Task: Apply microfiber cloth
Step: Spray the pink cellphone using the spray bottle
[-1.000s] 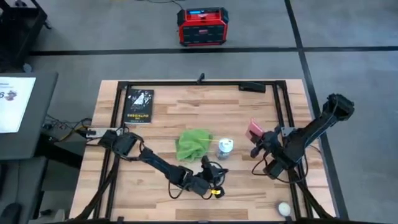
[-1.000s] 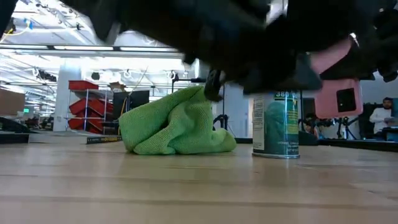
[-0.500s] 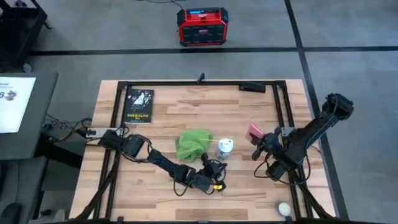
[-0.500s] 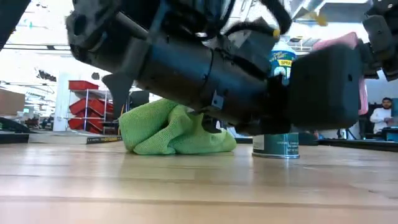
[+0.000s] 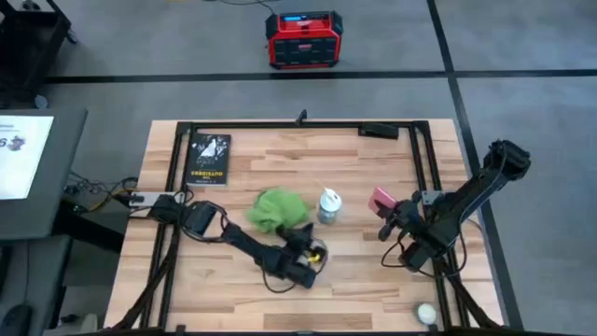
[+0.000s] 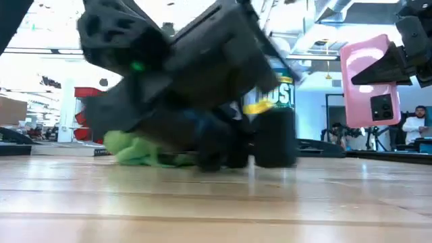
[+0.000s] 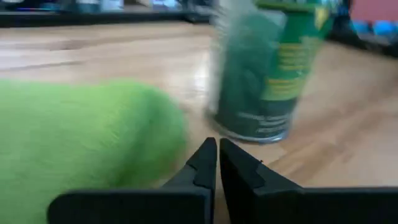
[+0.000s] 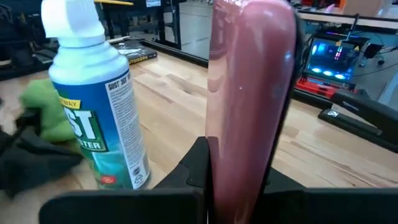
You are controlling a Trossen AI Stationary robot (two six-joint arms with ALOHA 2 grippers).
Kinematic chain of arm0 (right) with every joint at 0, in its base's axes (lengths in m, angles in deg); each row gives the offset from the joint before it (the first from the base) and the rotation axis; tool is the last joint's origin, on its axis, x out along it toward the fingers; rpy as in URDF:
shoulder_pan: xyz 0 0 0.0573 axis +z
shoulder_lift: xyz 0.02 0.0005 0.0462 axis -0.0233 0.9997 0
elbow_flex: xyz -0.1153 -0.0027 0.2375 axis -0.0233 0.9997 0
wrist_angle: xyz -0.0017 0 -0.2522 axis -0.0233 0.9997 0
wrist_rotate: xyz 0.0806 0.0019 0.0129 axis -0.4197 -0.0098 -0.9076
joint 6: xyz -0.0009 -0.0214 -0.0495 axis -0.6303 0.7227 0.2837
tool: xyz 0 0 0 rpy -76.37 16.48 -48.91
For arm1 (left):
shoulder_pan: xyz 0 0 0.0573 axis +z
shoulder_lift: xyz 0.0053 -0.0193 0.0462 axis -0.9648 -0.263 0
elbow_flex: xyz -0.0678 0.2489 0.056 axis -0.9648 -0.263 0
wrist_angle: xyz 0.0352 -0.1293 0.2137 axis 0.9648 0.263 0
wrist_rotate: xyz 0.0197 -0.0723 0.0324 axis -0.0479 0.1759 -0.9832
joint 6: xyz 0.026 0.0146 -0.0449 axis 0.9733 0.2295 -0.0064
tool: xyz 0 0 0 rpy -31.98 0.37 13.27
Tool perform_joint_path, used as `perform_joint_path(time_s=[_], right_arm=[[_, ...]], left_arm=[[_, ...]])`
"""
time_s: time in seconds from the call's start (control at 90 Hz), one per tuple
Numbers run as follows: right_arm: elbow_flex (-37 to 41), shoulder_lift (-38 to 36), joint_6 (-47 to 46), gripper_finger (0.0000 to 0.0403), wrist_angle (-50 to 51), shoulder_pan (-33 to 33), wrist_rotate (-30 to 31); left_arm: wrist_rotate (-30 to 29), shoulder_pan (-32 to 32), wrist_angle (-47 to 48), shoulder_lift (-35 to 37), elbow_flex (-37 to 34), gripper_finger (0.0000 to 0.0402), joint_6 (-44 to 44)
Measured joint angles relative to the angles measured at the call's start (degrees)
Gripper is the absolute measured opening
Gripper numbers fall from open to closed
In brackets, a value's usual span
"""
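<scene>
The lime-green microfiber cloth lies bunched on the wooden table, left of an upright duster spray can. My left gripper stands shut just on the near side of both. In its wrist view its fingers point between the cloth and the can. My right gripper, right of the can, is shut on a pink phone. The low view shows the phone held above the table. My left gripper's shut fingers hold nothing between them. The cloth's edge lies right beside one finger; whether they touch I cannot tell. My right gripper pinches the phone's two flat faces between its fingers. It comes level from the table's right side at the phone's edge. The phone stands upright, lifted clear of the table, camera end down.
A black book lies at the far left corner. A white ball rests near the right front corner. Black frame rails run along the table's edges. A red box stands on the floor beyond.
My left gripper has gone toward the far edge and a little left, up to the cloth and the can. The cloth has slid toward the table's left and bunched up smaller. The can has shifted toward the far edge and a little left.
</scene>
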Motion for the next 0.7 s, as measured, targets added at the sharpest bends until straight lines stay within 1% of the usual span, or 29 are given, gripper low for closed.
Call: perform_joint_path(time_s=[0.044,0.1,0.233,0.333,0.389,0.444,0.533,0.644,0.7], right_arm=[[0.00,0.00,0.29,0.0012,0.10,0.00,-0.01],[0.00,0.00,0.77,0.0012,0.02,0.00,-0.01],[0.00,0.00,0.89,0.0012,0.04,0.00,0.23],[0.00,0.00,0.93,0.0012,-0.03,0.00,0.42],[0.00,0.00,0.93,0.0012,-0.03,0.00,0.83],[0.00,0.00,0.93,0.0012,-0.11,0.00,1.20],[0.00,0.00,0.93,0.0012,-0.16,0.00,1.24],[0.00,0.00,0.93,0.0012,-0.17,0.00,1.26],[0.00,0.00,0.94,0.0012,-0.16,0.00,1.26]], left_arm=[[-0.31,-0.90,-1.12,0.02,0.00,0.0000,0.32],[0.17,-2.05,-5.09,-0.05,0.00,0.0000,5.07],[1.08,-4.69,-21.03,-0.09,-0.02,0.0000,23.98],[1.30,-4.95,-33.63,0.10,0.00,0.0000,37.14],[2.92,-4.48,-39.03,0.10,0.00,0.0000,44.44],[6.10,-3.69,-44.03,0.10,-0.02,0.0000,50.69],[10.70,-1.98,-48.96,0.10,0.04,0.0000,55.82],[11.26,0.43,-49.46,0.10,0.02,0.0000,57.41],[13.29,1.62,-50.07,0.10,0.02,0.0000,58.77]])
